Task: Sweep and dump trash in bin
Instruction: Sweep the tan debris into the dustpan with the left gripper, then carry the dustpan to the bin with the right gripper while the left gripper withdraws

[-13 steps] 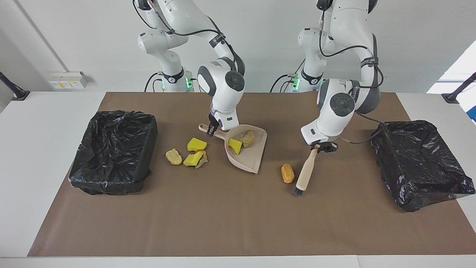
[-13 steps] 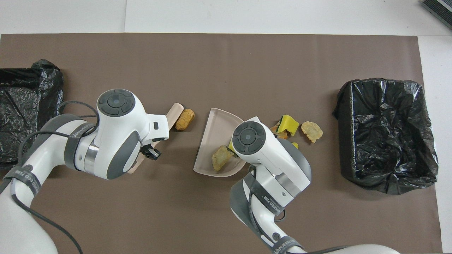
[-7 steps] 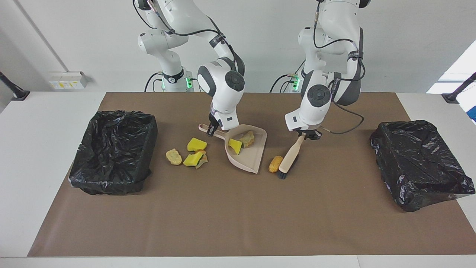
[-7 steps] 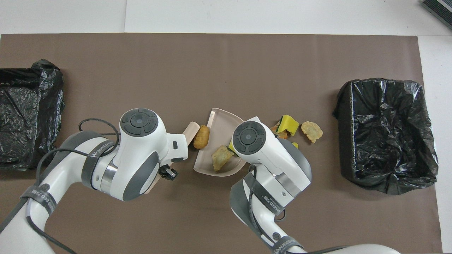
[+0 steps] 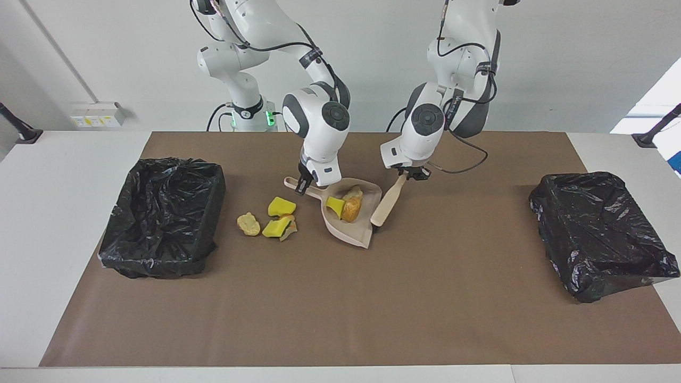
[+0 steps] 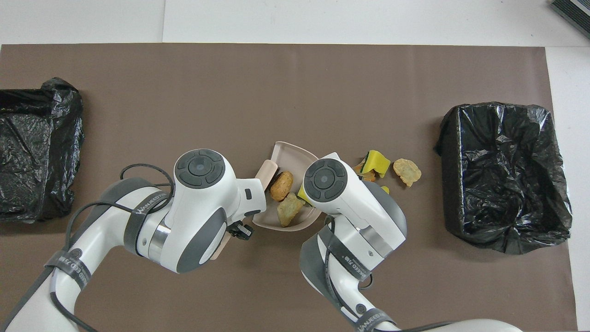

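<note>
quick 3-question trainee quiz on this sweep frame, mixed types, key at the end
1. True or false: the orange-brown piece lies on the mat outside the dustpan.
2. Which gripper holds the brush? A) left gripper B) right gripper
3. Fill in: the loose yellow sponge wedges and beige lump lie between the dustpan and the bin at the ____ arm's end of the table.

Key: 1 false; 2 A; 3 right.

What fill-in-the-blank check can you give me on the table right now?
1. The left claw is shut on the ____.
2. The right claw is shut on the handle of the ____.
3. The orange-brown piece lies in the ____.
4. The yellow wedges outside the pan lie toward the ____ arm's end.

Answers: brush; dustpan; dustpan; right
</note>
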Motion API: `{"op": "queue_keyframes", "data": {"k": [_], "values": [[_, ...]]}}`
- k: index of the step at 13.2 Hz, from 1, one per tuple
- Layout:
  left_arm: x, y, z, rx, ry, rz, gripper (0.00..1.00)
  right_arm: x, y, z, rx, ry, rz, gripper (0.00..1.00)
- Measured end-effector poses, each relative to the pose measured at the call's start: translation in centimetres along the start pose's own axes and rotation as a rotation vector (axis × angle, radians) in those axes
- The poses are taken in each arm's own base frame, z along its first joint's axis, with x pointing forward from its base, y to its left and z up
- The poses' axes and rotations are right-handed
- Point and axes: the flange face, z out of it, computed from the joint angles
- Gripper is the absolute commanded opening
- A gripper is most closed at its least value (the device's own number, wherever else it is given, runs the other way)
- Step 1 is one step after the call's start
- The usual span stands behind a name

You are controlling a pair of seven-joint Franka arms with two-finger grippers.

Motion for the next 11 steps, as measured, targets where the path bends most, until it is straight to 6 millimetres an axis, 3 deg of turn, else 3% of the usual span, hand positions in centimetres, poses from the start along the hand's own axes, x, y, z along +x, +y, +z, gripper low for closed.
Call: {"op": "queue_keyframes", "data": {"k": [7, 11], "values": [[0.0, -1.2, -0.4, -0.003, 0.008, -0.053, 0.0, -0.3, 0.4, 0.0, 0.001, 0.004, 0.009, 0.0], [-1.2, -3.9, -3.4, -0.016, 0.038, -0.196, 0.0, -4.4, 5.2, -0.6, 0.029, 0.052, 0.066, 0.0]]}}
